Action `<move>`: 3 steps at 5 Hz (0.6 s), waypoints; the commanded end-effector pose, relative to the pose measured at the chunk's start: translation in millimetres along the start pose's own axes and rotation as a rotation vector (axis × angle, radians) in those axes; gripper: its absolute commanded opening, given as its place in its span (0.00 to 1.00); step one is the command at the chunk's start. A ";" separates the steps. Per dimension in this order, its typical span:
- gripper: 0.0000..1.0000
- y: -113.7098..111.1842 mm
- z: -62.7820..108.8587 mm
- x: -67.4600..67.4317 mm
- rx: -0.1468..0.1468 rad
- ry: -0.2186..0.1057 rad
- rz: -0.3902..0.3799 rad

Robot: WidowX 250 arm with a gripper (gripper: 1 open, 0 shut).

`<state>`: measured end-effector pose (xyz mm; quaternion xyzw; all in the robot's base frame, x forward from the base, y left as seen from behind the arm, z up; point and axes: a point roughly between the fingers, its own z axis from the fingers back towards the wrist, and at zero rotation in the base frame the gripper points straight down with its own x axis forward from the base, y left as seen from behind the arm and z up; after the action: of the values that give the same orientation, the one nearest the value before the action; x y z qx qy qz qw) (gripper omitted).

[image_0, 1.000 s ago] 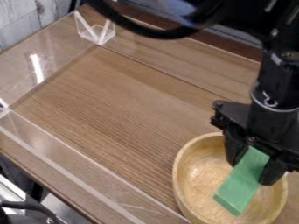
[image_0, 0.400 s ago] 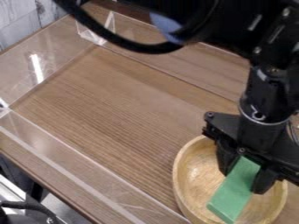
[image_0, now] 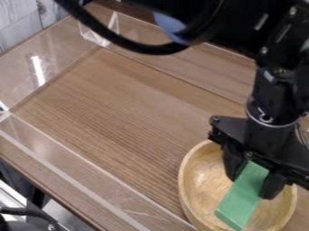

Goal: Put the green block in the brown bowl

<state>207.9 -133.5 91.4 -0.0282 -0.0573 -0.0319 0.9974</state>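
The green block [image_0: 241,204] stands tilted inside the brown bowl [image_0: 193,171] at the lower right of the wooden table. Its upper end sits between the black fingers of my gripper [image_0: 257,177], and its lower end reaches down close to the bowl's floor. The gripper hangs straight over the bowl and is shut on the block's upper end. The arm hides the bowl's far rim, and the frame's edge cuts off its bottom part.
A low clear plastic wall [image_0: 60,149] runs along the table's front and left edges, with a clear bracket [image_0: 97,29] at the back. Black cables [image_0: 121,32] arc across the top. Bare wooden tabletop [image_0: 115,99] stretches left of the bowl.
The gripper has shifted a little to the left and lower with the green block, bringing the block deeper into the bowl. Over the last half second nothing has moved.
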 end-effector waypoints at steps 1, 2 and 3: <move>0.00 0.1 15.6 6.8 -0.034 -0.051 0.021; 0.00 1.6 14.5 6.4 -0.038 -0.048 0.034; 0.00 2.2 14.2 6.4 -0.041 -0.044 0.045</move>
<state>207.8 -130.1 92.5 -0.0367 -0.0549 -0.0141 0.9977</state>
